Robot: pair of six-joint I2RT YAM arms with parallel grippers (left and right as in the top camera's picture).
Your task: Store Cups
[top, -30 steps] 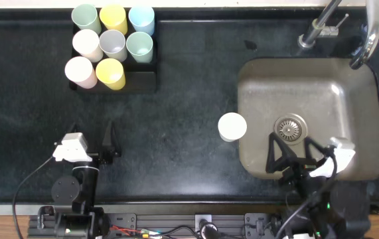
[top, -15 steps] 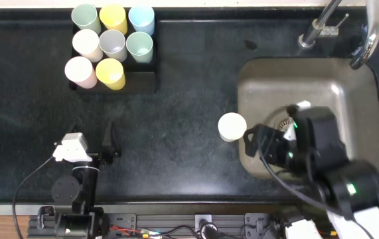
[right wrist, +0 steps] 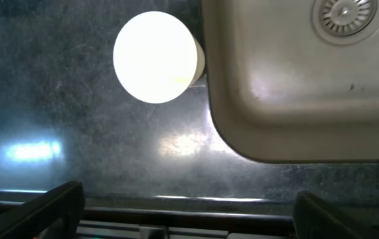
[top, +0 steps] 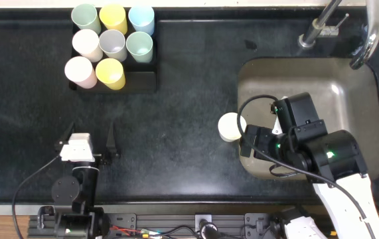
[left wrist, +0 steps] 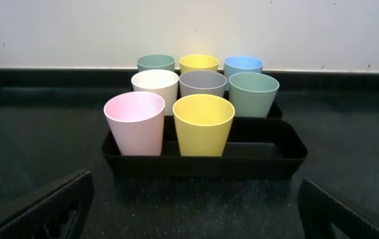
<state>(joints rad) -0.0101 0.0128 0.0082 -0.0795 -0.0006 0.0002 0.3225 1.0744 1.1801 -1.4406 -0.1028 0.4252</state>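
Observation:
A white cup (top: pixel 229 126) stands upright on the dark counter, right against the sink's left rim; it is the pale disc (right wrist: pixel 156 56) in the right wrist view. My right gripper (right wrist: pixel 189 222) hangs open above the counter near that cup, holding nothing. Its arm (top: pixel 302 143) stretches over the sink's left part. A black tray (top: pixel 146 81) at the back left holds several pastel cups (top: pixel 111 73), with its front right slot bare. My left gripper (top: pixel 93 141) is held open above the counter in front of the tray (left wrist: pixel 269 149), facing a yellow cup (left wrist: pixel 203 124) and a pink cup (left wrist: pixel 135 122).
The steel sink (top: pixel 348 86) fills the right side, with its drain (right wrist: pixel 346 16) near the middle and a faucet (top: pixel 318 26) behind it. Open dark counter (top: pixel 176 119) lies between the tray and the sink.
My right arm has come down from its rest at the sink's front and swung left toward the white cup. The left gripper has barely shifted.

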